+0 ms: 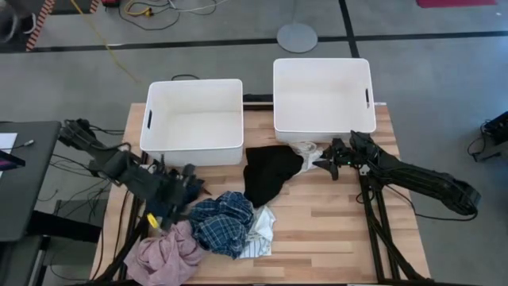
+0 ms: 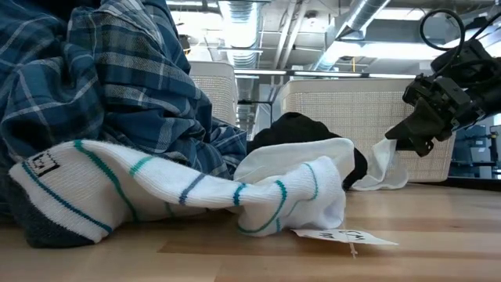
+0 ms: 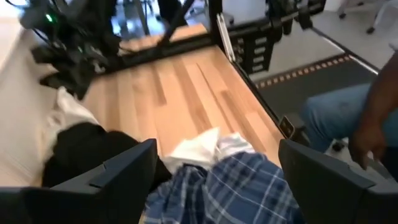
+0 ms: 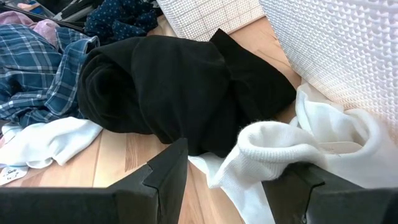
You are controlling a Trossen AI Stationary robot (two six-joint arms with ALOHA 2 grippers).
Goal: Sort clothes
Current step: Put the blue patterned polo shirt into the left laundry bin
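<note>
A black garment lies at the table's middle, by the near wall of the right bin. A blue plaid garment lies near the front, with a pink one to its left and white striped socks to its right. A dark navy patterned garment lies by the left bin. A white sock lies against the right bin. My left gripper is open over the plaid garment. My right gripper is open, one finger inside the white sock's opening and the other outside it.
Two white bins stand at the far edge, a left one and a right one. Bare wood lies at the table's right front. A person's leg and hand show beyond the table's front edge.
</note>
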